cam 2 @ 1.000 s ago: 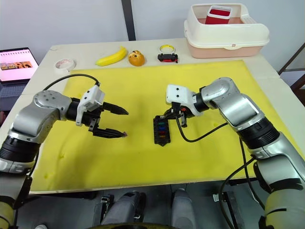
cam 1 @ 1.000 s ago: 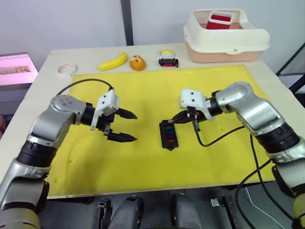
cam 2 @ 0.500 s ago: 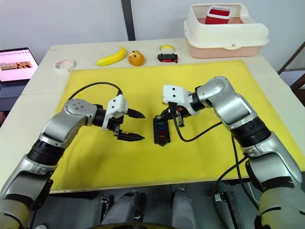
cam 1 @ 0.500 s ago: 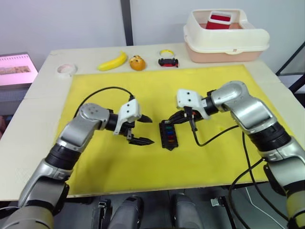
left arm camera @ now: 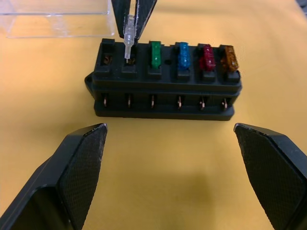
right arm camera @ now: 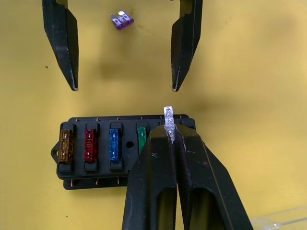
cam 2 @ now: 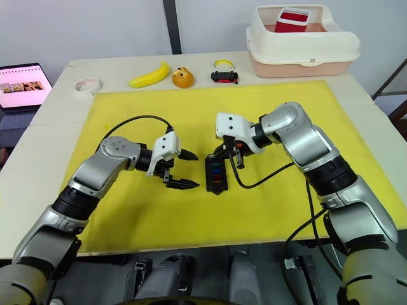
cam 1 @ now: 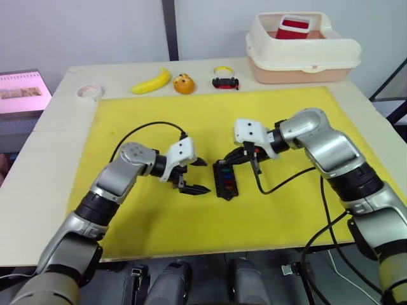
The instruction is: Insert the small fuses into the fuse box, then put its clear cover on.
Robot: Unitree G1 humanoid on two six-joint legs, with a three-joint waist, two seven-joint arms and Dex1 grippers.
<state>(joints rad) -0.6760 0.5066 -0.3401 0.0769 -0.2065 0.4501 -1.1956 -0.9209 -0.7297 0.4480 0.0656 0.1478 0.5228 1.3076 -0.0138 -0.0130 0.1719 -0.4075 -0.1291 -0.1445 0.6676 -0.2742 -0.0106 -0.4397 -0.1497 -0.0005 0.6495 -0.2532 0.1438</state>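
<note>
**Inspector:** Grippers first. State of each?

**Assistant:** Right gripper (right arm camera: 169,136) is clamped on a clear fuse (left arm camera: 128,40), held upright by its top, blades down, at the second slot from the end of the fuse box (left arm camera: 163,79). Whether it is fully seated cannot be told. Left gripper (cam 2: 185,170) holds nothing; its fingers are spread wide and point at the box's long side, just beside it and not touching. In the inspector's judgement it is placed to steady the box against the push of insertion.

**Inspector:** Progress?

**Assistant:** Four slots are filled: green fuse (left arm camera: 155,53), blue fuse (left arm camera: 183,52), red fuse (left arm camera: 207,55), orange fuse (left arm camera: 228,55). The end slot beside the clear fuse is empty. A purple fuse (right arm camera: 121,20) lies loose on the yellow mat (cam 1: 267,210), beyond the left gripper. Clear cover (left arm camera: 55,24) lies on the mat just beyond the box, not yet fitted.

**Inspector:** Obstructions?

**Assistant:** None near the box. Banana (cam 1: 152,82), orange fruit (cam 1: 183,83), toy car (cam 1: 225,82), tape roll (cam 1: 88,93) and cream tub (cam 1: 302,54) sit at the tabletop's far edge, well apart. The right arm's cable (cam 1: 286,181) trails on the mat near the box; a possible snag.
</note>
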